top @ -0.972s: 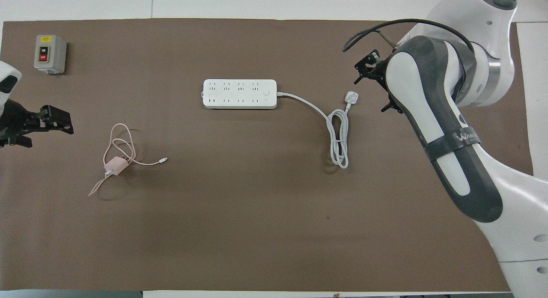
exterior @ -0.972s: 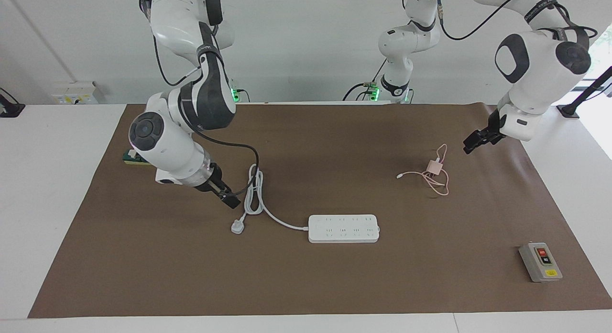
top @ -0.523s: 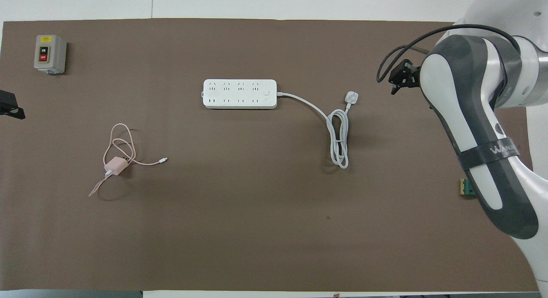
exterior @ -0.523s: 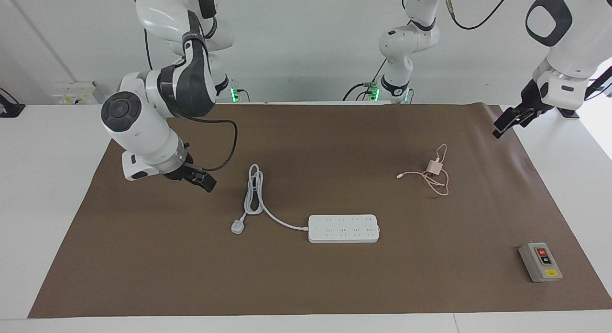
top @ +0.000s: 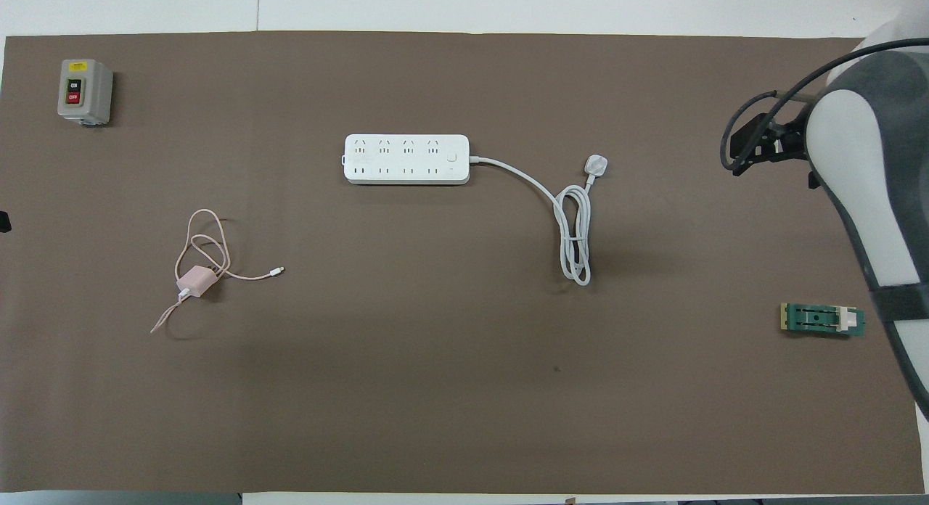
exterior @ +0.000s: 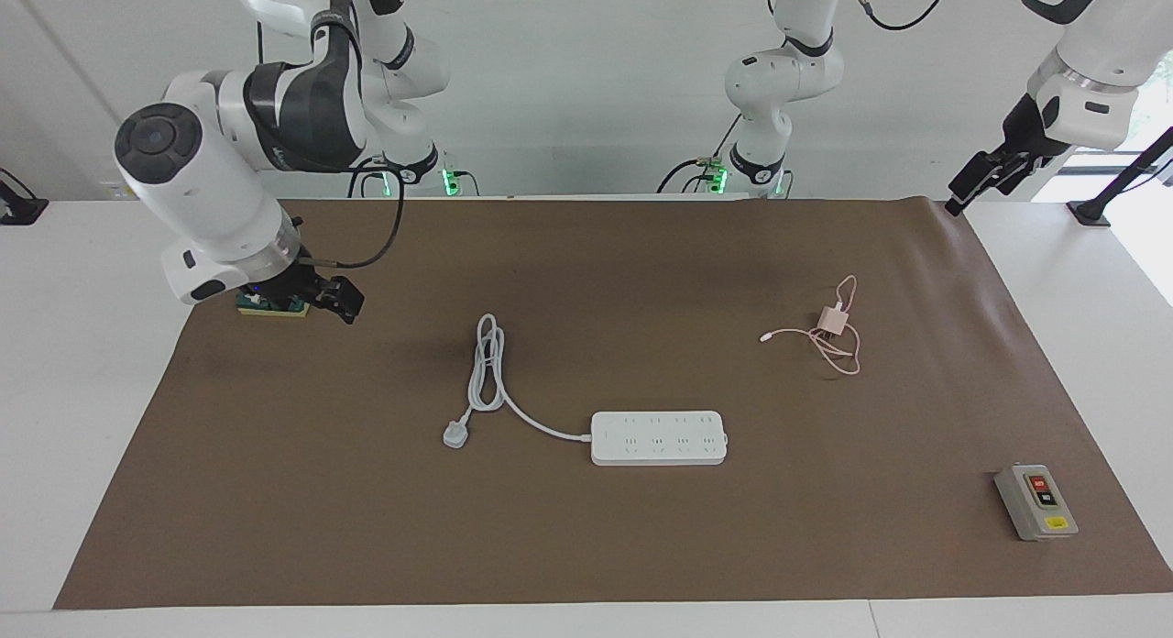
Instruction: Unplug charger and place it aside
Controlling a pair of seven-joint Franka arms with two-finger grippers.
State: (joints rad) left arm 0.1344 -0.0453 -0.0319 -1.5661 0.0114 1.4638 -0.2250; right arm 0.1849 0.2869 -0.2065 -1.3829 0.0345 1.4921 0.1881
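Observation:
The charger point(exterior: 832, 321), a small pale pink cube with a thin pink cable looped around it, lies loose on the brown mat point(exterior: 586, 546) toward the left arm's end. It also shows in the overhead view point(top: 196, 281). It is apart from the white power strip point(exterior: 658, 437) point(top: 406, 159), whose sockets hold nothing. My left gripper point(exterior: 971, 181) is raised over the mat's corner at the left arm's end, well away from the charger. My right gripper point(exterior: 337, 301) point(top: 747, 146) hangs over the mat near the right arm's end, holding nothing that I can see.
The strip's white cord and plug point(exterior: 455, 434) point(top: 595, 164) lie coiled beside it, toward the right arm's end. A grey switch box point(exterior: 1035, 501) point(top: 85, 91) sits at the corner farthest from the robots. A small green part point(exterior: 270, 305) point(top: 822, 320) lies by the right gripper.
Both arms have drawn back and up. The right gripper moved from beside the white cord toward the right arm's end. The left gripper rose away from the charger to the mat's corner.

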